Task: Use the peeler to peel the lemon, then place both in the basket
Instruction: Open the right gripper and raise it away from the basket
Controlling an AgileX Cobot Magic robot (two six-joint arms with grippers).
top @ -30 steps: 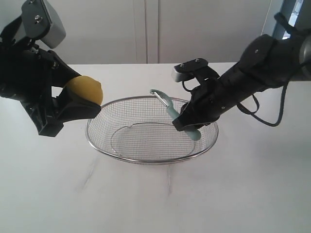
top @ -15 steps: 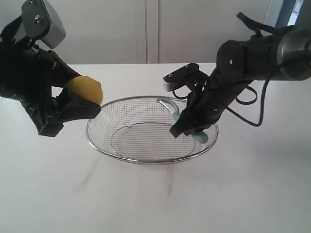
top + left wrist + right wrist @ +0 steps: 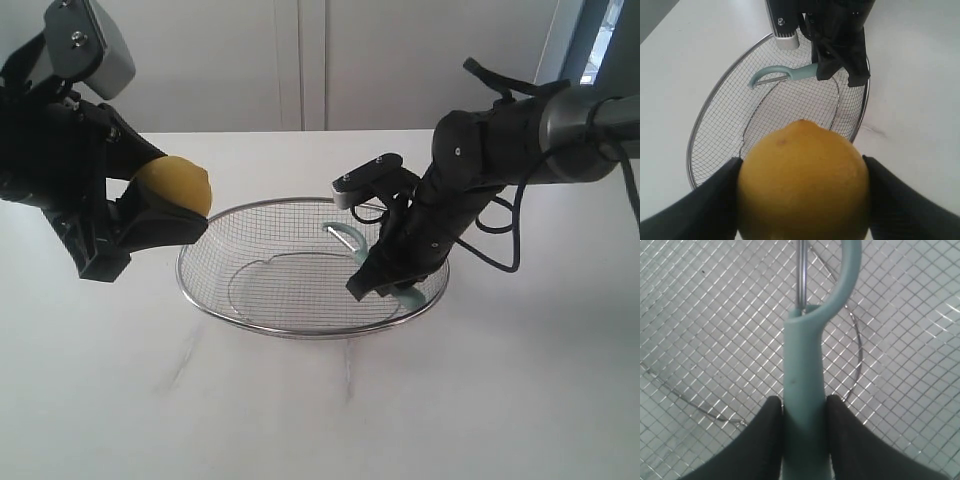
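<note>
- The left end effector [image 3: 170, 202] is clamped round a small, round, bright yellow lemon [image 3: 802, 185], holding it in the air by the left rim of the shallow oval silver wire-mesh basket [image 3: 290, 300].
- The right end effector [image 3: 376, 281] pinches the pale teal handle of a slim peeler [image 3: 802, 365], down inside the basket near its right wall.
- The basket sits on the white table [image 3: 300, 420].
</note>
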